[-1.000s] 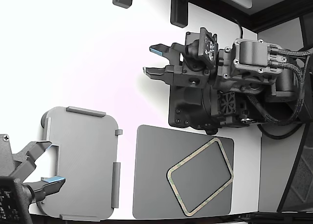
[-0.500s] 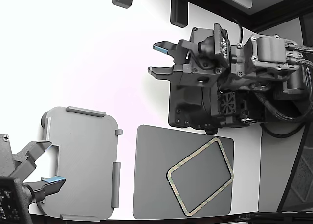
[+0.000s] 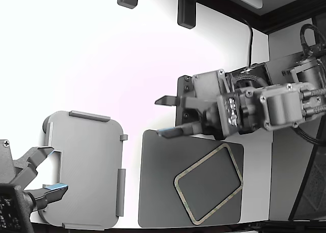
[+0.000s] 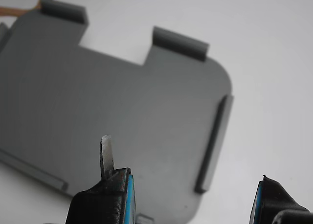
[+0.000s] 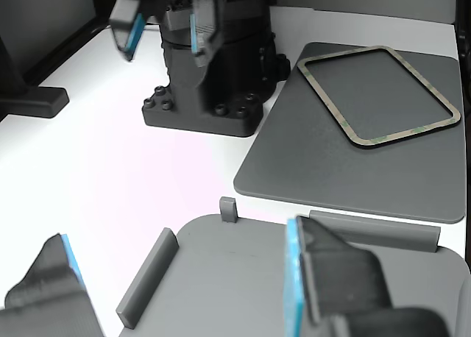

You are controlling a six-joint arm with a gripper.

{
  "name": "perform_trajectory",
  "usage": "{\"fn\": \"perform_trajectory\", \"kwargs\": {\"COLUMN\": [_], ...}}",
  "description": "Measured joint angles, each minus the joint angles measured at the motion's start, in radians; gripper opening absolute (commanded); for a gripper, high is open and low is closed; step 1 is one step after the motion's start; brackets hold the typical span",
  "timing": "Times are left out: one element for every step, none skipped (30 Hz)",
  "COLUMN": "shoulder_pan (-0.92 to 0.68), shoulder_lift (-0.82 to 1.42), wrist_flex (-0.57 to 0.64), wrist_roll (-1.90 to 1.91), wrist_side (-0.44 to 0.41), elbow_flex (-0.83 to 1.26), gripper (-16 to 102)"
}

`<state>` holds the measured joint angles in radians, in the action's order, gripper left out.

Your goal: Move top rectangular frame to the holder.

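Observation:
The frame (image 3: 199, 162), a thin pale mottled outline, lies askew on the dark grey mat (image 3: 158, 192) in the exterior view's lower right. It also shows in the other view (image 5: 341, 54). The light grey holder (image 3: 86, 167) lies at the lower left, apart from the mat. My gripper (image 3: 167, 116) is open and empty. It points to the exterior view's left over the mat's upper left corner, up and left of the frame. The wrist view shows the holder (image 4: 98, 97) beyond my blue-padded fingertips (image 4: 128, 199); the frame is out of that view.
A second arm's open gripper (image 3: 43, 172) sits at the holder's notched side, and its fingers (image 5: 324, 278) fill the other view's foreground. My arm's black base (image 5: 213, 79) stands behind the mat. Two black blocks (image 3: 186, 11) stand at the table's far edge.
My arm swung down and forward. The gripper dropped from beside the base to over the mat's upper left corner. It stayed open. The frame, holder and second gripper did not move.

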<state>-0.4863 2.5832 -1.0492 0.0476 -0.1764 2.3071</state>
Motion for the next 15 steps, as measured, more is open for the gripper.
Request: {"fn": "perform_trajectory", "kwargs": {"shoulder_pan": [-0.041, -0.083, -0.124, -0.163, -0.198, -0.229, -0.259, -0.285, -0.310, -0.334, -0.357, -0.379, -0.403, -0.426, -0.451], "shoulder_lift": [-0.021, -0.049, -0.080, -0.112, -0.144, -0.176, -0.209, -0.241, -0.272, -0.299, -0.322, -0.344, -0.364, -0.380, -0.393], "wrist_flex": [-0.011, -0.026, -0.048, -0.069, -0.091, -0.112, -0.129, -0.147, -0.161, -0.167, -0.169, -0.169, -0.172, -0.178, -0.184], "wrist_roll": [-0.006, -0.008, 0.009, 0.021, 0.029, 0.029, 0.029, 0.025, 0.018, 0.011, 0.002, -0.009, -0.021, -0.035, -0.048], "wrist_side": [-0.008, -0.021, -0.037, -0.046, -0.048, -0.046, -0.043, -0.043, -0.043, -0.043, -0.043, -0.043, -0.048, -0.057, -0.064], "elbow_flex": [-0.014, -0.032, -0.055, -0.080, -0.107, -0.132, -0.156, -0.179, -0.198, -0.213, -0.224, -0.227, -0.229, -0.230, -0.233], "gripper": [100, 100, 100, 100, 100, 100, 99, 97, 95, 96, 96, 96, 93, 90, 88]}}
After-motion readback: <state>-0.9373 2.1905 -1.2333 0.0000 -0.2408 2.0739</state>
